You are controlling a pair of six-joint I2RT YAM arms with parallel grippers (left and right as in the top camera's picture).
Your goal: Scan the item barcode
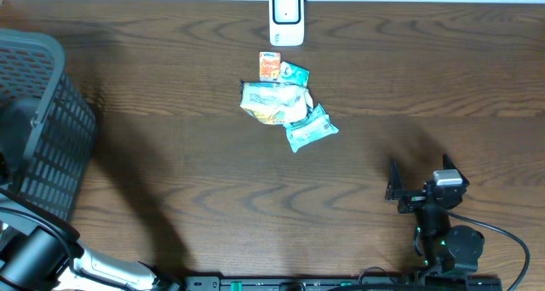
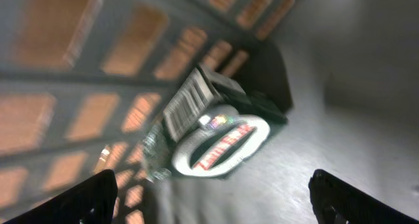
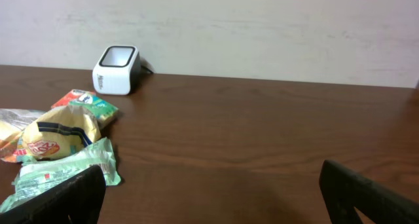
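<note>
Snack packets [image 1: 285,108] heaped at twelve o'clock below the scanner [image 1: 286,17] want lifting singly, barcode uncovered, by the open right gripper [image 1: 420,179] at five o'clock; the left gripper [image 2: 213,201] gapes empty in the nine-o'clock basket [image 1: 51,112].

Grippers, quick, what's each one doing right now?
Left gripper: open, empty, above a packet in the basket.
Right gripper: open, holding nothing.
</note>
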